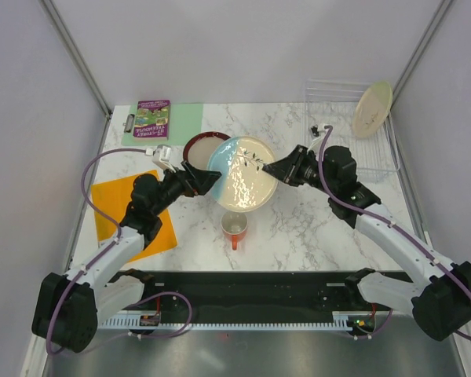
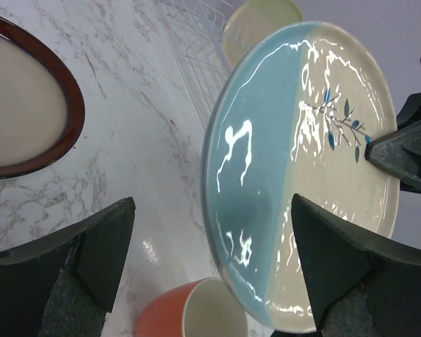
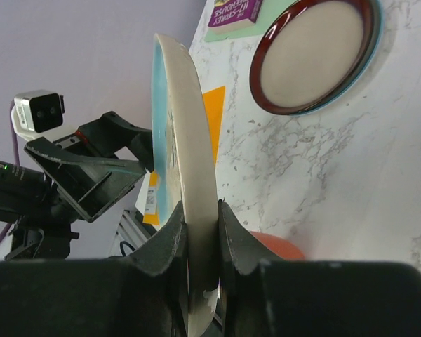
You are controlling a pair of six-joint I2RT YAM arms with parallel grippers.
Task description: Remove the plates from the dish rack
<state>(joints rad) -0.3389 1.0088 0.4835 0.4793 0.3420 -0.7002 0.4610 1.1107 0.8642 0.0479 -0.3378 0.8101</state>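
My right hand [image 3: 202, 228] pinches rim of round blue-and-cream sprigged ceramic plate [image 1: 242, 174], midway between side edges of counter [image 1: 298, 228]; left hand [image 1: 198, 179] spread. I judge plate stiff, slick, breakable: take opposite rim.

Sprig plate [image 2: 302, 161] glossy glazed ceramic, sharp highlights; tabletop [image 1: 298, 228] smooth, marble-look, slight sheen; dish rack [image 1: 330, 85] thin clear-white wire; left pincer [image 2: 212, 203] matt black plastic, faintly grainy.

The left arm [image 1: 114, 250] and right arm [image 1: 400, 236] have white shells and black joints, with purple cables [image 1: 88, 174] trailing behind each. The left end effector [image 1: 208, 179] and right end effector [image 1: 268, 167] are matte black and wedge-fingered.
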